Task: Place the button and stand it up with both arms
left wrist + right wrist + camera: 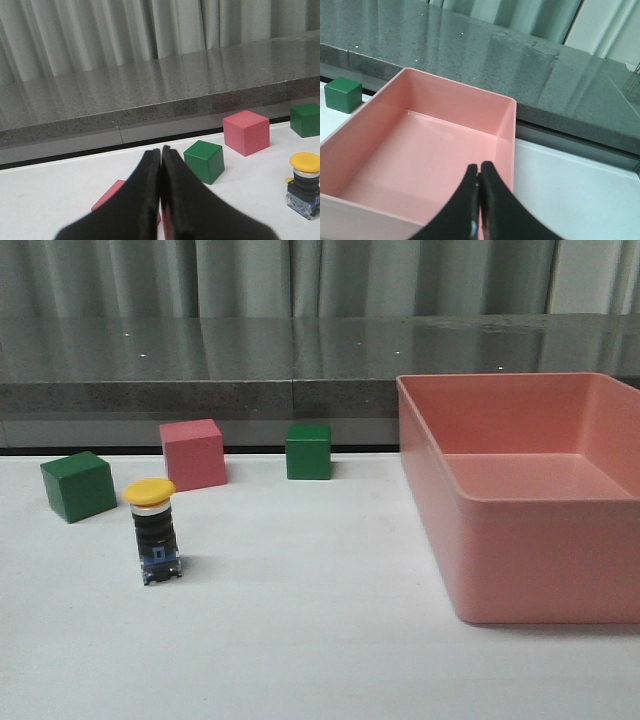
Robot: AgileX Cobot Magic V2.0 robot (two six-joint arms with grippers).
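While both grippers are sitting pinched closed on nothing, left gripper (160, 152) is hovering over the table (330, 640) and right gripper (479, 172) over the pink bin (506, 131). Button (154, 530) is standing upright, yellow cap up, just ahead of the matte cubes; grey ledge and curtains behind.
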